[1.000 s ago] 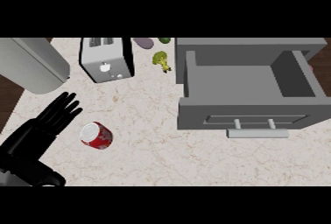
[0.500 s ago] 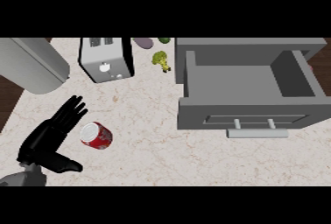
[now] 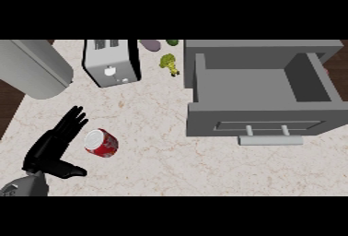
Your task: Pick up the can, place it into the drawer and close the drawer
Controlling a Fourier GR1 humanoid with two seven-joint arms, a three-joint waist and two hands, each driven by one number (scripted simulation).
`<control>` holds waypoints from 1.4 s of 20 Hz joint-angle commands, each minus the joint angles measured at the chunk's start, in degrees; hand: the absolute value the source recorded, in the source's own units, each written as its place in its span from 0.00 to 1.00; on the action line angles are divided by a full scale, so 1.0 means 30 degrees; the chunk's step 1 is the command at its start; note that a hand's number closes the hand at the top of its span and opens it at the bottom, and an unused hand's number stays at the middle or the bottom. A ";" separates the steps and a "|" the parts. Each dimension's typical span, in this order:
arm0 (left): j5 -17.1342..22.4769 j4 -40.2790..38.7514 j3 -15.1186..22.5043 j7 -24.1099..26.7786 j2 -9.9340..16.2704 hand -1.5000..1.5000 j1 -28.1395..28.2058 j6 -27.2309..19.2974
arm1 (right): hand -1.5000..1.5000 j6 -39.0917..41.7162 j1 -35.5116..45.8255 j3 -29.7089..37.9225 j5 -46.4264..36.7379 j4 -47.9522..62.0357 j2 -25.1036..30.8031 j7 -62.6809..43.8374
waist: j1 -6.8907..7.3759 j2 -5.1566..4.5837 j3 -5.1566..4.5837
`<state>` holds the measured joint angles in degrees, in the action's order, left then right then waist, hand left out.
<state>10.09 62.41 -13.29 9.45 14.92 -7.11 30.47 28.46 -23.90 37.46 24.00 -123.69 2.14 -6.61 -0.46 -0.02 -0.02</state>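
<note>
A red can [image 3: 102, 143] with a pale top stands upright on the speckled counter at the left. My left hand [image 3: 48, 151] is open just to the left of it, fingers straight and pointing up the view, almost touching the can. The thumb sticks out to the right below the can. The grey drawer [image 3: 258, 122] stands pulled open at the right, its inside bare, with a bar handle [image 3: 272, 139] on its front. My right hand does not show.
A silver toaster [image 3: 111, 62] stands at the back left, with a large grey rounded vessel [image 3: 31, 67] beside it at the counter's corner. A green vegetable [image 3: 168, 63] and a purple one [image 3: 151, 44] lie between the toaster and the drawer.
My left hand has shifted right and closer to the can, and its thumb has swung out under it. The can and the drawer have not moved.
</note>
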 commanded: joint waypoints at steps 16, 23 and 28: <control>-0.2929 -1.0574 0.0259 0.6760 0.0382 0.00 -0.3131 0.0723 | 0.00 -0.0255 0.0339 0.1238 0.1849 -0.0839 0.0591 -0.2141 | 0.0018 -0.0001 -0.0003; -0.2830 -1.3713 -0.0146 0.7740 -0.0505 0.00 -0.5311 0.0427 | 0.00 0.0636 0.0088 0.2376 0.3196 -0.0833 0.1126 -0.2296 | -0.0114 -0.0021 -0.0013; -0.2165 -1.3463 -0.0170 0.6457 -0.0377 1.00 -0.5818 0.1937 | 0.00 0.1413 -0.0287 0.1975 0.2590 -0.0872 -0.0067 -0.2123 | -0.0050 0.0006 0.0001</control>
<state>2.56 22.02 -13.91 29.31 14.74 -23.77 33.18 30.33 -24.23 42.53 31.63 -128.24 2.64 -14.04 -0.73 -0.08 -0.06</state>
